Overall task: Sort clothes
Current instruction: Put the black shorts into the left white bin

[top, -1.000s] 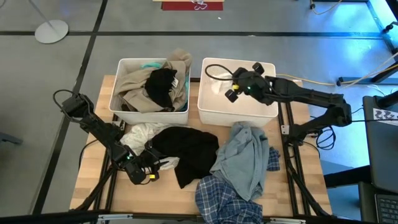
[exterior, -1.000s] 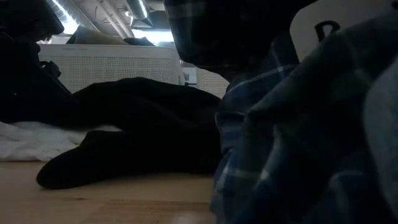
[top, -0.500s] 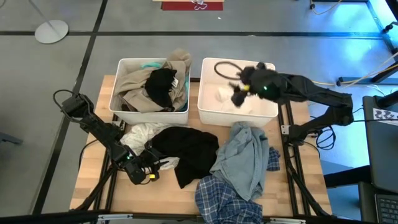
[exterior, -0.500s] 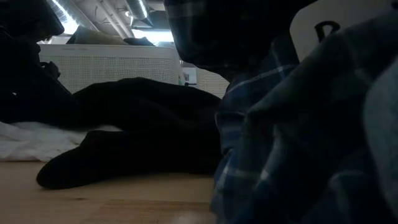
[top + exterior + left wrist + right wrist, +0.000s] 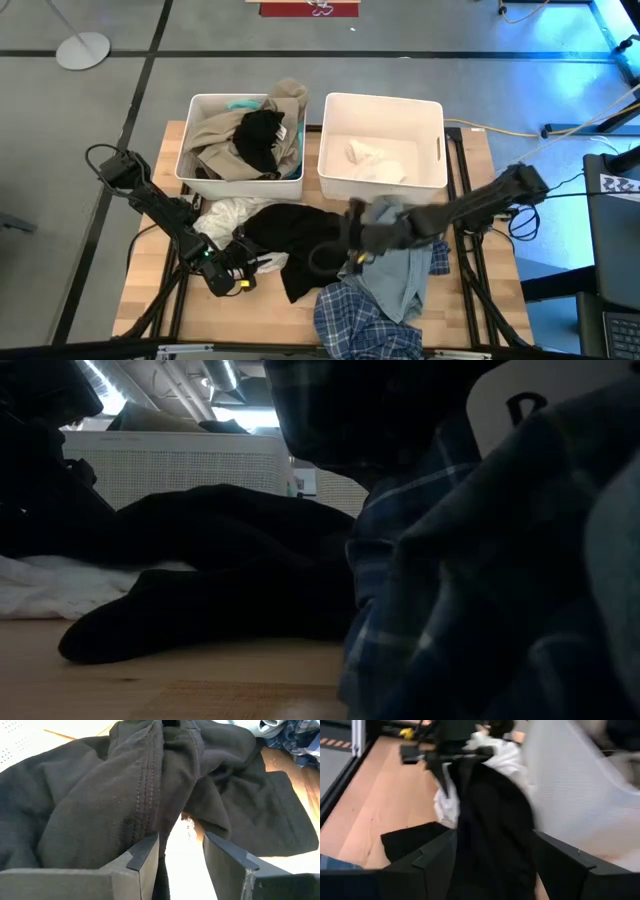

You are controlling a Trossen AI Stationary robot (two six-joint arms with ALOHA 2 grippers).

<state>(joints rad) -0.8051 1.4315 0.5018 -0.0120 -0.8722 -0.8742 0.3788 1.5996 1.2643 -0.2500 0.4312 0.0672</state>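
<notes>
I see the pale wooden tabletop (image 5: 150,280) carrying the crumpled black cotton garment (image 5: 300,240), seamed and limp, mid-table. Right gripper (image 5: 350,235) hovers beside it, fingers spread empty; left gripper (image 5: 180,852) fingers parted against its fold.

clothes (image 5: 300,235) crowd table centre, left edge (image 5: 150,270) bare

Two bins (image 5: 436,150) stand behind the clothes (image 5: 305,235) on the table (image 5: 140,285).

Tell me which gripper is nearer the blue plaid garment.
Right. The right gripper hovers at the denim garment just above the blue plaid garment; the left gripper sits across the black garment, farther away.
</notes>
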